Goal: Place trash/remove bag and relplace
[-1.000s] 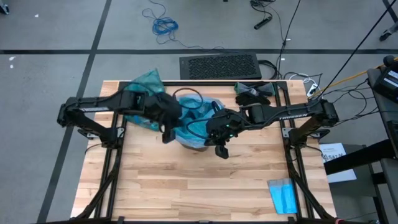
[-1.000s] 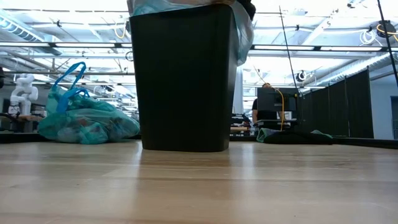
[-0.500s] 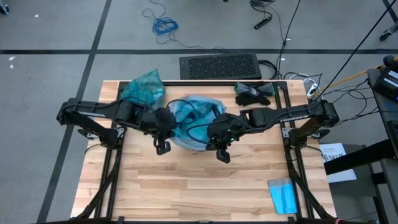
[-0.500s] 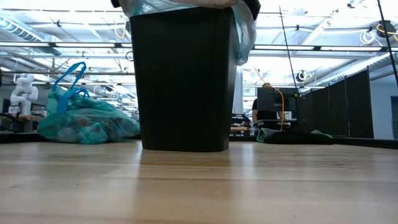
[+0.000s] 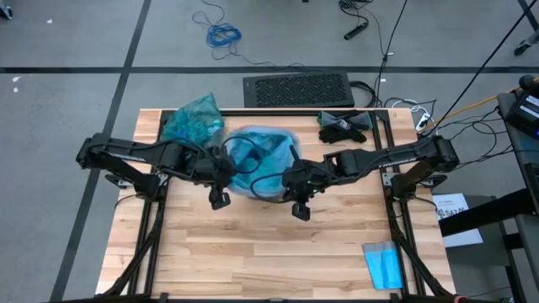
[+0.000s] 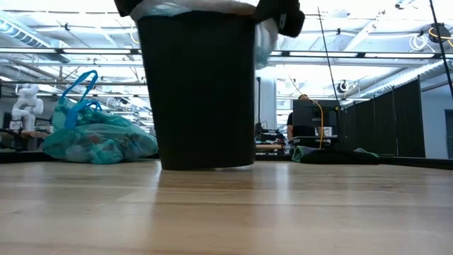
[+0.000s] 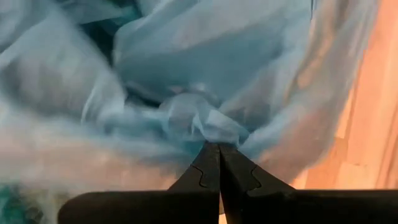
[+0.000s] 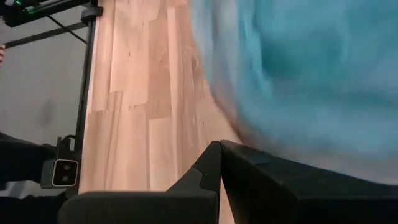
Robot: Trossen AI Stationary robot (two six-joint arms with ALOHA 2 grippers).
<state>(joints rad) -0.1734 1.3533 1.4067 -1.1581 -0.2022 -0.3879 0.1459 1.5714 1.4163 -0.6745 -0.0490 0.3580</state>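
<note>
fingers (image 7: pixel 219 163) pinching sky-blue bag (image 5: pixel 257 151), wooden table (image 5: pixel 253 252)

Left hand (image 7: pixel 219 146) pinched closed, right hand (image 8: pixel 220 144) closed

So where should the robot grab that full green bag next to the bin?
By the bright blue loop handles standing up on top of the full teal-green crinkly plastic bag, coming straight down from above. Its stuffed, rounded body looks too wide to pinch. Both tools, left and right, are at the black plastic bin.
</note>
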